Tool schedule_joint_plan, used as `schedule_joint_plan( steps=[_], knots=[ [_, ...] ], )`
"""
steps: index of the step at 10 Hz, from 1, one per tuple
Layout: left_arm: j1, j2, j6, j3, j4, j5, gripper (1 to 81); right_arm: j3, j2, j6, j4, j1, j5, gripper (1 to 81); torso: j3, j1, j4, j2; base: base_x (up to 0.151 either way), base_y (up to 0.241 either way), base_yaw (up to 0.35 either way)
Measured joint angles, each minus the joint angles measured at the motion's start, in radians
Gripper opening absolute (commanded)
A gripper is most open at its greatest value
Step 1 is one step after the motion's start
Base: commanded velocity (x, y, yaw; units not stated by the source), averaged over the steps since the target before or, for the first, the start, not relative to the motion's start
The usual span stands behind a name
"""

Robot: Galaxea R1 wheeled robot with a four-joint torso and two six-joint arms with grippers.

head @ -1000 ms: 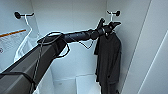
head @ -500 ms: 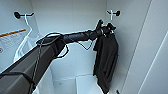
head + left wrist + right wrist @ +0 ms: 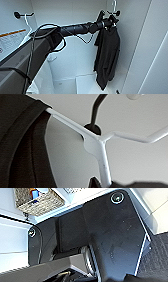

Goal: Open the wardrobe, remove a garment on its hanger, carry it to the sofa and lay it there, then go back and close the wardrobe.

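Our left jaws [image 3: 110,21] reach to one arm of the hanger [image 3: 113,13] inside the open wardrobe [image 3: 75,15]; whether they pinch it or stand spread, we cannot tell. In the left wrist view the white hanger [image 3: 98,142] runs right before the jaws, one arm down toward them, the other under the shirt's shoulder.

Below and beside the jaws the black shirt [image 3: 107,55] hangs limp: light, soft, prone to slide off a thin smooth arm, we judge. The stiff neck beneath the hook looks the best hold, and lifting level should keep the shirt on.

We see an orange-edged sheet [image 3: 11,41] on the left door, its print unreadable.
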Motion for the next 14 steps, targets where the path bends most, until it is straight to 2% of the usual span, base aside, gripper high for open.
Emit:
schedule_joint_plan(
  steps=[3, 4, 5, 8, 9, 10, 14],
  knots=[
    [-0.03, -0.083, 0.0, 0.075, 0.0, 0.011, 1.0, 0.005, -0.01, 0.0, -0.001, -0.001, 0.006, 81.1, 0.0, 0.0, 0.002, 0.0, 0.0, 0.0, 0.0],
    [-0.032, -0.096, 0.0, 0.097, 0.0, 0.015, 1.0, 0.008, -0.01, 0.0, -0.001, -0.003, 0.008, 81.1, 0.0, 0.0, 0.016, 0.0, 0.0, 0.0, 0.0],
    [-0.036, -0.105, 0.0, 0.124, 0.0, 0.019, 1.0, 0.014, -0.01, -0.003, -0.001, -0.003, 0.008, 81.1, 0.0, 0.0, 0.044, 0.0, 0.0, 0.0, 0.0],
    [-0.045, -0.146, 0.0, 0.151, 0.011, 0.064, 1.0, 0.019, -0.01, -0.011, -0.002, 0.002, 0.01, 81.1, 0.0, 0.0, 0.15, 0.0, 0.0, 0.0, 0.0],
    [-0.045, -0.146, 0.0, 0.151, 0.015, 0.066, 1.0, 0.019, -0.01, -0.01, -0.002, 0.005, 0.01, 81.1, 0.0, 0.0, 0.175, 0.0, 0.0, 0.0, 0.0],
    [-0.047, -0.145, 0.003, 0.153, 0.019, 0.078, 1.0, 0.019, -0.01, -0.01, -0.002, 0.008, 0.011, 81.1, 0.0, 0.0, 0.186, 0.0, 0.0, 0.0, 0.0],
    [-0.021, -0.153, 0.003, 0.216, 0.025, 0.102, 1.0, 0.032, -0.012, -0.01, -0.002, 0.008, 0.011, 81.1, 0.0, 0.0, 0.186, 0.0, 0.0, 0.0, 0.0]
  ],
)
